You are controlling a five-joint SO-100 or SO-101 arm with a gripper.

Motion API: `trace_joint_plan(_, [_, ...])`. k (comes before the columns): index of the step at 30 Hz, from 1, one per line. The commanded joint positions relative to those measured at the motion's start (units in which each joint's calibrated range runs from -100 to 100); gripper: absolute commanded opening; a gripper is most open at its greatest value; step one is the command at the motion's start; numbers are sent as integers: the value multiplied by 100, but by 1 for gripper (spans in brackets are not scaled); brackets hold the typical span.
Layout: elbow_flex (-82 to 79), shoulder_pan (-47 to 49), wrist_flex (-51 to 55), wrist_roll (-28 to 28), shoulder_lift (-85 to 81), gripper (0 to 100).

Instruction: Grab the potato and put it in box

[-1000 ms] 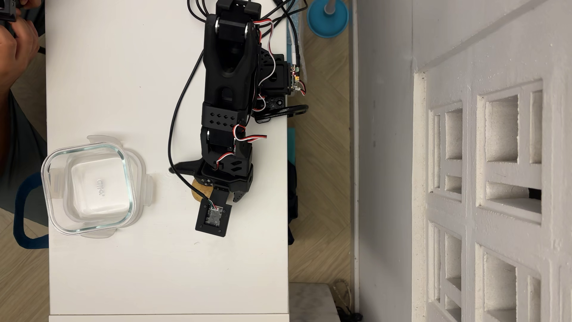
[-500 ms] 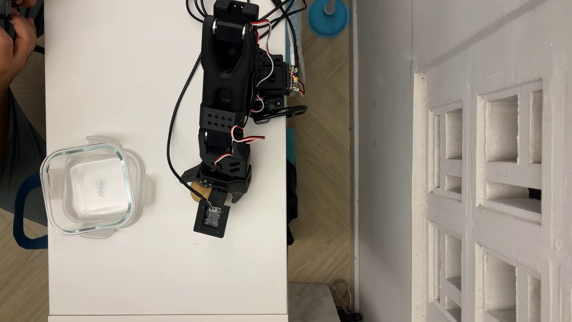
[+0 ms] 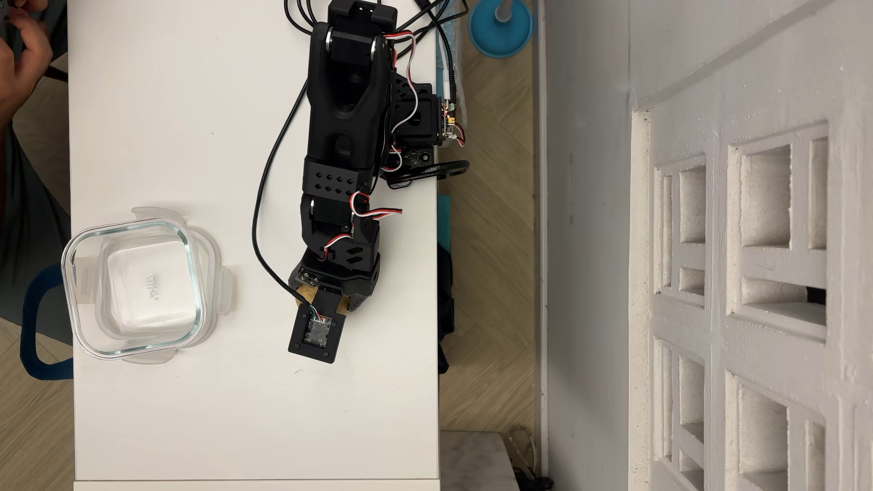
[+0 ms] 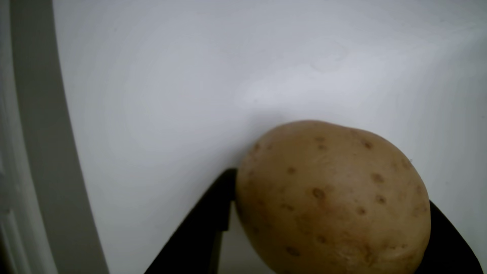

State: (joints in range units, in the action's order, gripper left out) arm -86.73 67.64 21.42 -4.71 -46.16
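You are at the grasp step, by my reading: the table (image 3: 189,118), the one white surface filling the middle of the overhead view, carries everything, and the single black arm (image 3: 345,118) reaches down from the top centre of that frame to just below its middle. Next in size is the one glass box (image 3: 75,283), at the left edge of the table in the overhead view, empty, sitting on one clear plastic lid (image 3: 226,288) whose tabs stick out around it. There is one potato (image 4: 332,200); in the wrist view it fills the lower right of the frame, and in the overhead view only slivers of tan show under the wrist camera, centre frame, well apart from the box. Your one gripper (image 4: 334,210) has a dark finger on each side of the potato in the wrist view, the left one touching the skin and the right one pressed close behind its edge, so it looks closed around the potato. I cannot tell whether the potato is off the table yet. The next move, as I judge it, calls for a lift high enough to clear the glass rim, then a swing toward the left of the overhead frame until the potato hangs over the box, and only then letting go. The potato is rounded, so it could slip if the hold is light.
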Motion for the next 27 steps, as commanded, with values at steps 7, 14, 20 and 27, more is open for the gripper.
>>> trace_joint_plan(7, [641, -117, -102, -37, -75, 3])
trace_joint_plan(14, [1369, -1093, -102, -485, -75, 3])
trace_joint_plan(20, [1690, -2236, -102, -604, -84, 3])
trace_joint_plan(27, [2271, -3059, -67, -1034, -84, 3])
